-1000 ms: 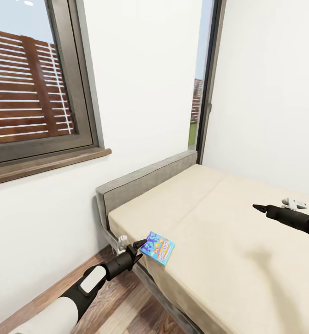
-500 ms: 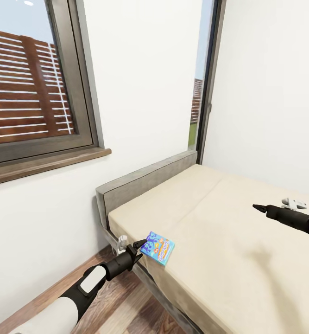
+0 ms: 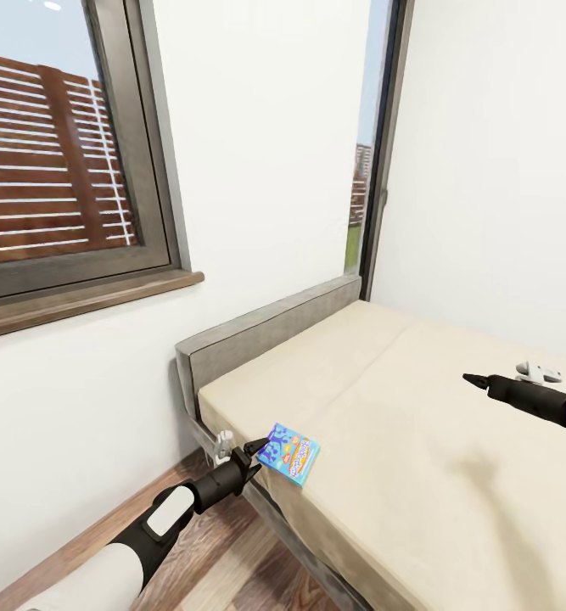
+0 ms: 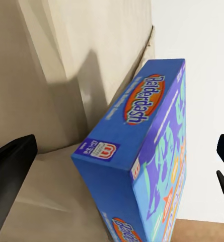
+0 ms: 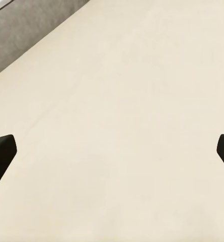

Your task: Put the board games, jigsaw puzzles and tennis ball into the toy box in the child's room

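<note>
A blue board game box (image 3: 289,453) with orange lettering sits at the near left edge of the beige bed (image 3: 418,407), its face tilted toward me. My left gripper (image 3: 260,446) is open at the box's left end. In the left wrist view the box (image 4: 142,166) lies between the two black fingers (image 4: 11,169), and neither touches it. My right gripper (image 3: 470,379) hovers open above the middle of the mattress, its fingers (image 5: 1,154) spread over bare beige fabric. The table, toy box, jigsaw puzzles and tennis ball are out of view.
The grey headboard (image 3: 266,327) stands against a white wall to the right of a large framed window (image 3: 62,170). A narrow tall window (image 3: 372,170) fills the corner. Wood-plank floor (image 3: 232,560) runs between the bed frame and the left wall, where my left arm reaches in.
</note>
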